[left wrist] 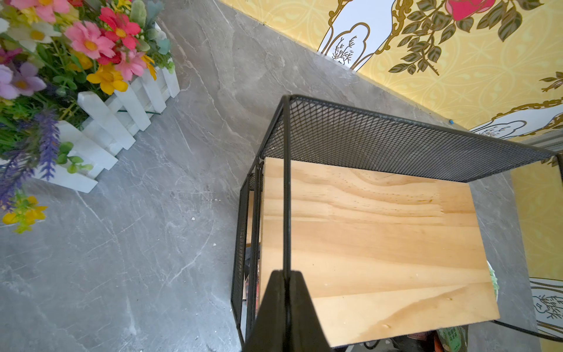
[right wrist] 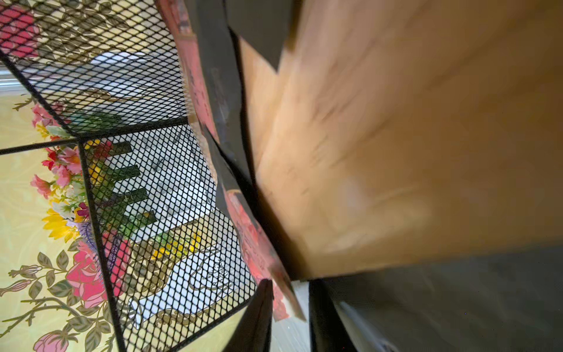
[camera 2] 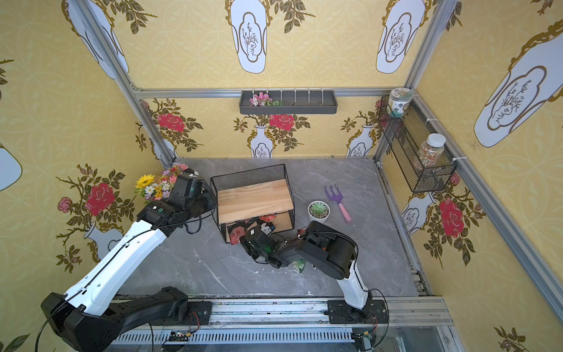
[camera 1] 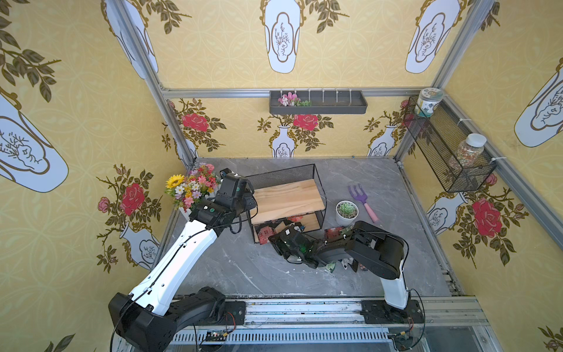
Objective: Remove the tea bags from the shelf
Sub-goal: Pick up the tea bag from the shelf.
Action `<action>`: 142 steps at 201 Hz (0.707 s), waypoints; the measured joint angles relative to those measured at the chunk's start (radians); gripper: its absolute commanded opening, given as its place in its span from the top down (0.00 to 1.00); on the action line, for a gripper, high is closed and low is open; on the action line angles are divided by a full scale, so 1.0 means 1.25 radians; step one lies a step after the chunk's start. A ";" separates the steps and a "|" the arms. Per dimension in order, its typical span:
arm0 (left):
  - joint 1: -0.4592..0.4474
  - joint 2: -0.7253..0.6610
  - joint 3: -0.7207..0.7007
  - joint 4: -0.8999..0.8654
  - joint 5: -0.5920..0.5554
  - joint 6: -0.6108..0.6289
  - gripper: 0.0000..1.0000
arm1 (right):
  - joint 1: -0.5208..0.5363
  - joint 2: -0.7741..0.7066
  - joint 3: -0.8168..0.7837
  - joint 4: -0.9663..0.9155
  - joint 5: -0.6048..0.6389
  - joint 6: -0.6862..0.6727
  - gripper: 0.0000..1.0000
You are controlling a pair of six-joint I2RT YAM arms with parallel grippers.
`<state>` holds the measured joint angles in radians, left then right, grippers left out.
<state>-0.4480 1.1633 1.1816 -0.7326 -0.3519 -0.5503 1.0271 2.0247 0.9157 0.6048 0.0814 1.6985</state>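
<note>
Tea bags (camera 1: 264, 234) here are small flat square foil sachets, mostly red with black backs. The ones left to clear are jumbled on the lower board of the two-tier black wire-mesh shelf (camera 1: 288, 199) with light wooden boards, right at its open front. The top board is bare. A few more lie on the grey marble-look surface (camera 1: 231, 268) beside and under my right arm, a green sachet (camera 1: 331, 267) among them.

My left fingers (left wrist: 272, 307) are clamped tight on a thin upright wire of the frame, at the end of the shelf nearest that arm, which I reckon braces it. My right fingers (right wrist: 256, 314) are inside the lower tier with a narrow gap, and the corner of a red sachet (right wrist: 285, 300) sits between them. That view is blurry, so I can't tell if they're actually pinching it.

Handling guess: these weigh next to nothing, the foil is slick and crinkly, and they'll bend rather than lift flat. I'd go for a raised corner or edge, not the flat face, and pinch gently
</note>
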 measured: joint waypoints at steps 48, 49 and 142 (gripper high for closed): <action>0.000 0.000 0.000 0.002 -0.003 0.000 1.00 | -0.003 -0.001 0.007 0.003 0.005 0.005 0.97; 0.000 0.000 0.000 0.002 -0.003 0.000 1.00 | -0.003 -0.001 0.007 0.002 0.005 0.005 0.97; 0.000 0.001 -0.002 0.004 -0.006 -0.006 1.00 | 0.011 -0.164 -0.089 -0.046 -0.009 -0.002 1.00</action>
<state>-0.4484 1.1648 1.1797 -0.7273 -0.3595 -0.5579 1.0405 1.8191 0.8051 0.5476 0.0704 1.6958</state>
